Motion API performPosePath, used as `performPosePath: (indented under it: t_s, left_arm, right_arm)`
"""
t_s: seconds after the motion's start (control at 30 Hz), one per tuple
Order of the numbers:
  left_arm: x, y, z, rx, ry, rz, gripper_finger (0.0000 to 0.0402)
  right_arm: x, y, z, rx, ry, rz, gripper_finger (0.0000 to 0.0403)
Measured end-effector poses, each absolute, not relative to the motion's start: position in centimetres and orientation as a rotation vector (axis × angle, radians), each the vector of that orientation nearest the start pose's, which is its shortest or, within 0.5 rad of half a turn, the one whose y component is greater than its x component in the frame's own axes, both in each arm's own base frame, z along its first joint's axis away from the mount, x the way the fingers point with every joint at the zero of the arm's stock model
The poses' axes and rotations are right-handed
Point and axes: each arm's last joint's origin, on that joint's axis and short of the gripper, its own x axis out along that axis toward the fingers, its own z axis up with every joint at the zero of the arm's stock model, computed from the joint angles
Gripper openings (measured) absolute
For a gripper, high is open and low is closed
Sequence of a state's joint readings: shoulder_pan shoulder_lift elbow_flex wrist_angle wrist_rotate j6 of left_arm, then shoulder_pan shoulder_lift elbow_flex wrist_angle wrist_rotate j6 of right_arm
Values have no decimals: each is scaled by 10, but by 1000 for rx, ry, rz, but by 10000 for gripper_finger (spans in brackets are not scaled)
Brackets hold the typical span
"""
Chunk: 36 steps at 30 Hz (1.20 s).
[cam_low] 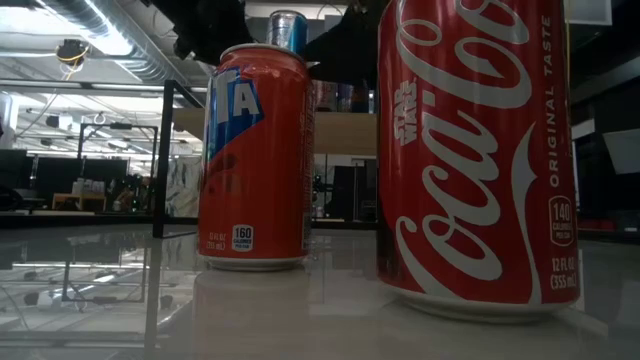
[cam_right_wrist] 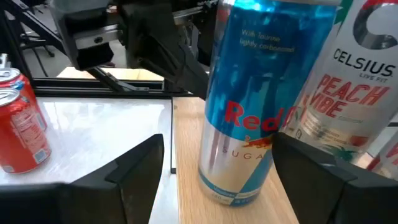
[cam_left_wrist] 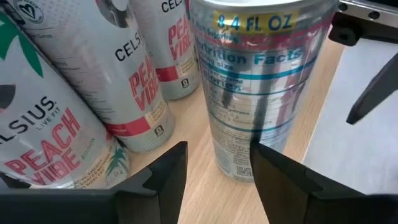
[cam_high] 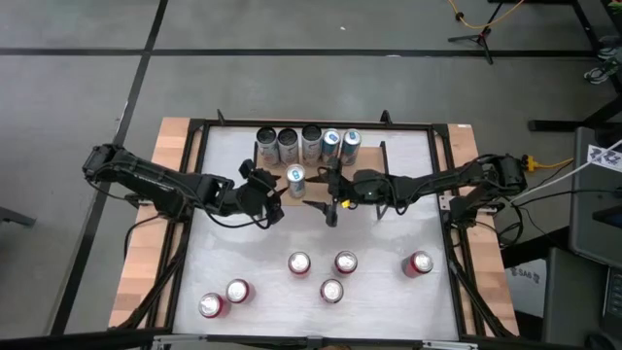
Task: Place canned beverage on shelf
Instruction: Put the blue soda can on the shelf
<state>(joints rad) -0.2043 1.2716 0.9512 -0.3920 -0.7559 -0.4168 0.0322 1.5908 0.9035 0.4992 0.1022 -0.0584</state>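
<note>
high: we look straight down on the table (cam_high: pixel 321 233) | low: level, near red cans (cam_low: pixel 470 150) | wrists: close, both share slim can (cam_left_wrist: pixel 261 87)

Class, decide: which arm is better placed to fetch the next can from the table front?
Neither clearly. Left gripper and right gripper both flank the blue can on the shelf, jaws open. Slight edge: right.

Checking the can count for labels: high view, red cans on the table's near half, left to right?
Red can → red can → red can → red can → red can → red can, all standing apart on the white table.
</note>
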Motion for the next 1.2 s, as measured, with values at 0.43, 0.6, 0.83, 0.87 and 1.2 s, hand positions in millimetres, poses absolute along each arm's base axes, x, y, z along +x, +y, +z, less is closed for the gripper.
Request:
performPosePath:
  t_s: [0.43, 0.6, 0.83, 0.87, 1.2]
  left_arm:
    - [261, -17, 278, -48, 514, 702, 175]
    - [262, -11, 278, -57, 516, 721, 175]
    - [262, -10, 278, -54, 520, 725, 175]
    - [261, -10, 278, -51, 523, 724, 175]
    - [249, -25, 283, -28, 547, 657, 175]
  right_arm:
    - [347, 13, 241, -58, 182, 70, 287]
    - [347, 15, 241, -49, 180, 162, 287]
    - [347, 16, 240, -48, 185, 174, 287]
    - [347, 16, 240, -48, 186, 174, 287]
    - [331, 13, 256, -54, 238, 97, 287]
